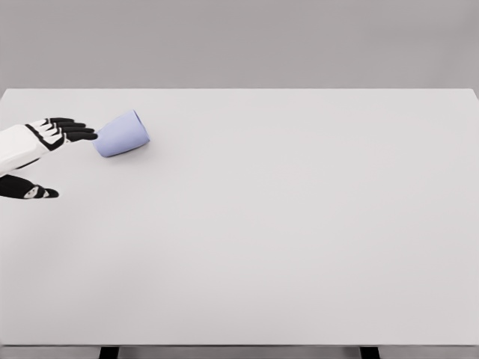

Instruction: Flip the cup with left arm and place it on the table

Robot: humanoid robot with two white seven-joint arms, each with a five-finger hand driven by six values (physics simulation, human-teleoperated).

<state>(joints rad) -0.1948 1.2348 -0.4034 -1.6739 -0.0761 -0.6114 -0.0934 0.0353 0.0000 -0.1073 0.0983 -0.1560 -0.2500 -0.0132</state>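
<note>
The left hand (46,134) comes in from the picture's left edge, low over the far left part of the worktop (284,239). Its black fingers (75,132) reach out nearly straight and lie close together, holding nothing; the thumb (34,192) shows apart, lower down, so the hand is loosely open. The back of the hand and the forearm are white and hard-shelled, the finger segments dark and jointed.

The cup (121,134) lies on its side just beyond the fingertips, touching them or very nearly so; the contact cannot be told for certain. It is a pale lavender, smooth and matte, a short tapered cylinder with its wider end pointing away from the fingers and toward the far side of the worktop. No print or label shows on it.

Past the cup, away from the fingers, the worktop runs flat, pale grey and plain a long way to its right edge. The far edge lies a short way beyond the fingers; the near edge is well below them. A plain grey wall (239,41) stands behind.
</note>
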